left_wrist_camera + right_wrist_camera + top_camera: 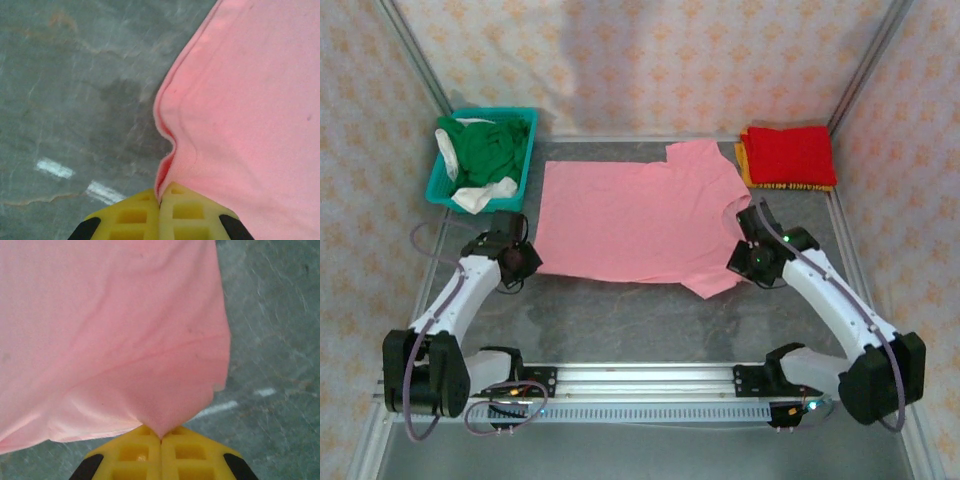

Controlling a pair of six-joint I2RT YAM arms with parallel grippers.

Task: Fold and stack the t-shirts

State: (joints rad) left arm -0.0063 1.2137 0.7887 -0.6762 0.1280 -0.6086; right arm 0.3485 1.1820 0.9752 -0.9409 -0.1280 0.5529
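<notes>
Here the pink shirt point(635, 215) lies spread flat mid-table point(620, 320), the left gripper point(160, 196) pinched shut on its near-left hem corner and the right gripper point(161, 435) pinched shut on its right edge, while a folded red shirt point(790, 152) sits far right and a green shirt point(485, 148) fills the basket point(438, 190).

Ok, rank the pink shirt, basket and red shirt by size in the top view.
1. pink shirt, largest by far
2. basket
3. red shirt, folded, somewhat smaller than the basket
</notes>
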